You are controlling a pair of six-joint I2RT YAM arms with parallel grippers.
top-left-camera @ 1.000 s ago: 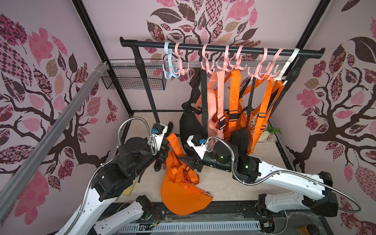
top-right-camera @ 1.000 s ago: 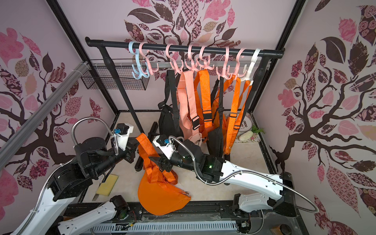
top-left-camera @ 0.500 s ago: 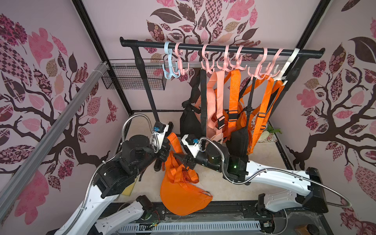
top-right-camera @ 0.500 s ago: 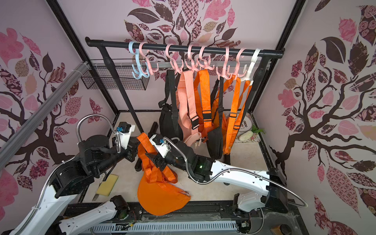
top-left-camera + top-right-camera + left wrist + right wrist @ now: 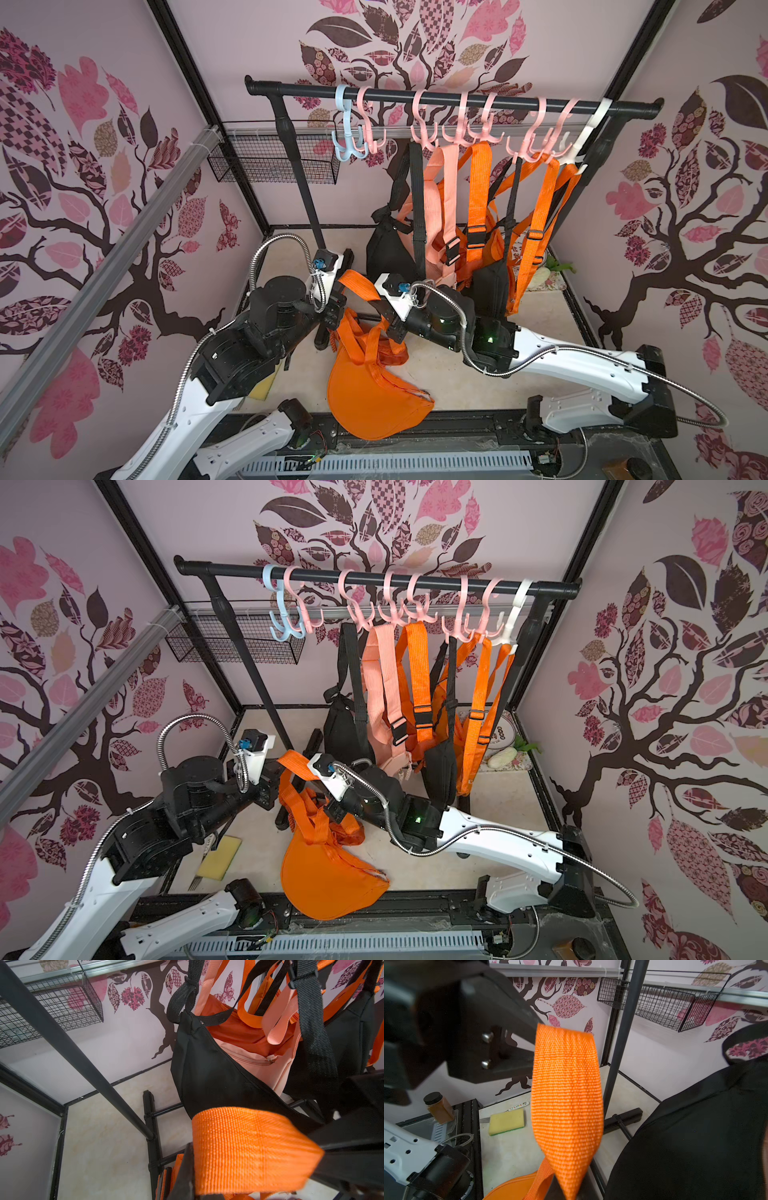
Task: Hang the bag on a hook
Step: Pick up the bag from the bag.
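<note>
Both top views: orange bag [image 5: 370,399] sags at the tabletop's [image 5: 457,386] front edge, strap [image 5: 357,286] looped up between left tool [image 5: 332,320] and right tool [image 5: 390,328], both clenched on it, blue hook [image 5: 347,141] bare above. Left wrist: strap across shut jaws, black bag [image 5: 218,1084] hanging just beyond. Right wrist: strap looks slack between tools, so lifting could slip it or snag hung bags.

No legible text; lettering on the round white object [image 5: 505,729] is too small.

Orange bag [image 5: 370,399]: smooth matt cloth. Strap [image 5: 566,1095]: coarse woven webbing. Rail [image 5: 395,94]: matt black metal. Hooks [image 5: 349,153]: glossy plastic. Basket [image 5: 270,166]: black wire mesh.
</note>
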